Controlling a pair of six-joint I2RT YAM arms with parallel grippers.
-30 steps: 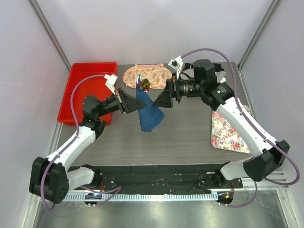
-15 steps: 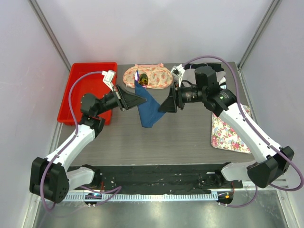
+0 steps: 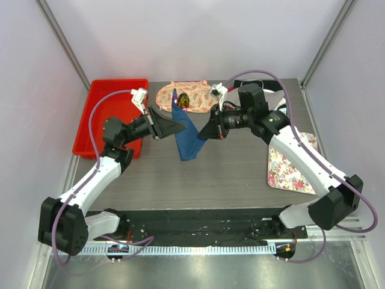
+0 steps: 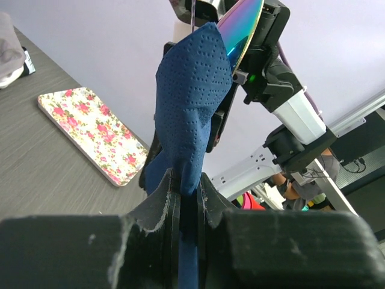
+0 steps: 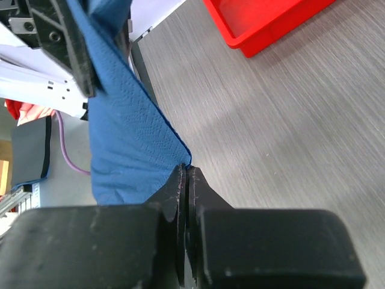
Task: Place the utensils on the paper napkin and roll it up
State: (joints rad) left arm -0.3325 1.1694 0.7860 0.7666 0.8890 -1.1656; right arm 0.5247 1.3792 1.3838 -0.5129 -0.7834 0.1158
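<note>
The dark blue paper napkin (image 3: 185, 137) hangs in the air over the table's middle, bunched around the utensils. A shiny yellowish utensil end (image 3: 183, 102) and a purple tip stick out of its top. My left gripper (image 3: 178, 127) is shut on the napkin from the left; in the left wrist view the blue sheet (image 4: 192, 96) rises from between my jaws (image 4: 187, 183) with the iridescent utensil end (image 4: 243, 27) above. From the right, my right gripper (image 3: 202, 133) is shut on the napkin's edge (image 5: 120, 150), pinched at the jaw tips (image 5: 186, 171).
A red tray (image 3: 108, 117) stands at the back left. A peach floral cloth (image 3: 201, 96) lies behind the napkin. A white floral mat (image 3: 292, 165) lies on the right of the dark table (image 3: 228, 174).
My right gripper has moved down a little and gone from open to shut on the napkin's edge. The left gripper has lifted the napkin slightly and kept its hold.
</note>
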